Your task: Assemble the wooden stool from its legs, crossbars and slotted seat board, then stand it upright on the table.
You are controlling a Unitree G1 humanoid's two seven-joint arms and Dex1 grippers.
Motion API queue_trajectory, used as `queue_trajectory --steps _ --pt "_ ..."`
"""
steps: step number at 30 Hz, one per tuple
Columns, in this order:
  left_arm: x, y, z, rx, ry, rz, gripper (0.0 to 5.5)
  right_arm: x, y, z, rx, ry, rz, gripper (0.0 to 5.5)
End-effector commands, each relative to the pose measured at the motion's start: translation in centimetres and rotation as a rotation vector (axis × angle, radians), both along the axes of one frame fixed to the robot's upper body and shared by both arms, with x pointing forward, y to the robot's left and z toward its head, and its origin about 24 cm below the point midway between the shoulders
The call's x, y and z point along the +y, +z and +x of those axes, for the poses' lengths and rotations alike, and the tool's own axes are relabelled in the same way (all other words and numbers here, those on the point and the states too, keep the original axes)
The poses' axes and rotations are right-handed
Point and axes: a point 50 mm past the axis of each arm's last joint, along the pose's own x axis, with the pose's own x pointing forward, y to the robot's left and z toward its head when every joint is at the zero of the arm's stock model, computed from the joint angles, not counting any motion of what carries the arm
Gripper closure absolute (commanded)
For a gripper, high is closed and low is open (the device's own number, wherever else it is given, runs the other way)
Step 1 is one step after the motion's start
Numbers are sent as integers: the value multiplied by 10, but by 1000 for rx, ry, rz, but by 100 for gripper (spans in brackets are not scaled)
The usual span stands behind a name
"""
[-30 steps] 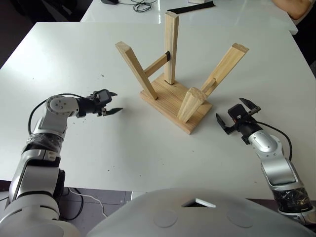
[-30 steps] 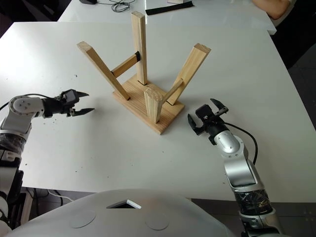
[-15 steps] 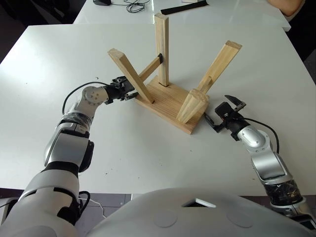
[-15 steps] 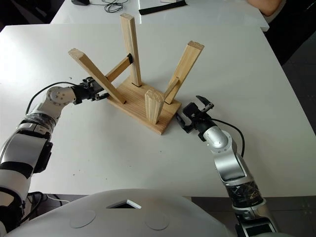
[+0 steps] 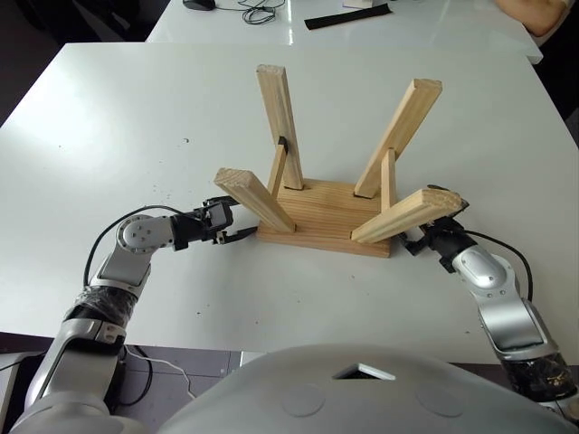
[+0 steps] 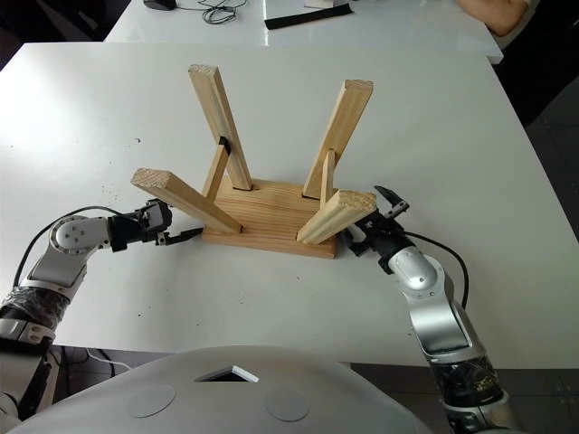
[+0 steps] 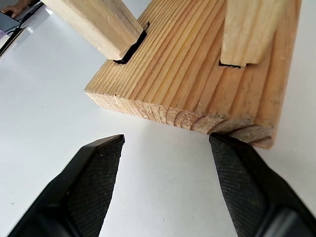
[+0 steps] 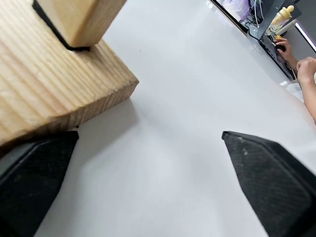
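Note:
The wooden stool stands upside down on the white table (image 5: pixel 109 108), its seat board (image 5: pixel 326 221) flat on the surface. Four splayed legs point up; the far left leg (image 5: pixel 279 117) and far right leg (image 5: pixel 403 131) stand tall, and crossbars (image 5: pixel 389 176) join each side pair. My left gripper (image 5: pixel 231 226) is open at the board's left end, which lies just ahead of its fingers (image 7: pixel 94 168). My right gripper (image 6: pixel 373 226) is open at the board's right end, under the near right leg (image 5: pixel 403 215). The board's corner (image 8: pixel 59 84) lies beside one finger (image 8: pixel 34 168).
A second white table behind carries a black strip (image 5: pixel 348 15), cables (image 5: pixel 258 11) and a dark mouse (image 5: pixel 199 4). A person's hand (image 5: pixel 534 14) rests at its far right corner. Wide bare table surface lies left of and behind the stool.
The stool has turned on the table, so its long side now faces me. My left gripper has moved to the board's left end, and my right gripper has closed in on the right end.

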Motion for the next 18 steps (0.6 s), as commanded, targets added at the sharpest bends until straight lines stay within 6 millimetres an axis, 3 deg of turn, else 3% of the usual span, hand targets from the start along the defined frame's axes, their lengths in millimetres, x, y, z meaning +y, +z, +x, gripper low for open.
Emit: queue_trajectory --steps 1,6,10,13,18 --pt "20 -20 -22 113 52 127 227 -19 -18 -38 198 -11 -38 10" --pt "9 -25 -36 158 14 102 227 -2 -18 -47 238 65 27 10" --pt "-6 -22 -43 196 -34 58 227 29 -14 -42 220 115 160 10" --pt "-13 -6 -43 218 -42 -20 227 45 4 -46 206 153 311 10" --pt "-20 39 -42 257 -50 -169 227 41 53 -51 147 239 450 10"
